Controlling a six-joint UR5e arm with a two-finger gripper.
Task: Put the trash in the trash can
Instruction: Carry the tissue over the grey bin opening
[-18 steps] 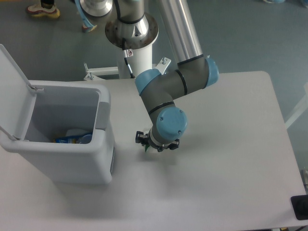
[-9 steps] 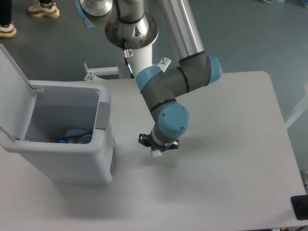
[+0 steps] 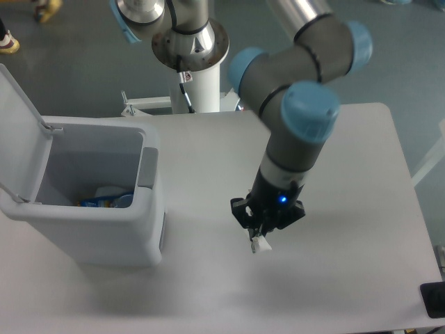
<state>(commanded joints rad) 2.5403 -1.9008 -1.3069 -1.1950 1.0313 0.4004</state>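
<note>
My gripper (image 3: 258, 239) hangs above the table's middle, pointing down, shut on a small white paper wad (image 3: 261, 244) that sticks out below its fingertips. The wad is lifted off the tabletop. The trash can (image 3: 146, 229) stands at the left with its flat lid (image 3: 17, 118) swung open and upright. Inside it, at the bottom, a pale clear bottle with a blue cap (image 3: 124, 200) shows in part. The gripper is well to the right of the can's rim and apart from it.
A blue and orange wrapper (image 3: 92, 203) lies in the can beside the bottle. The robot's base column (image 3: 198, 69) stands behind the table's far edge. A dark object (image 3: 434, 299) sits at the table's front right corner.
The arm has risen and swung right and toward the camera, carrying the white wad up from the table near the can.
</note>
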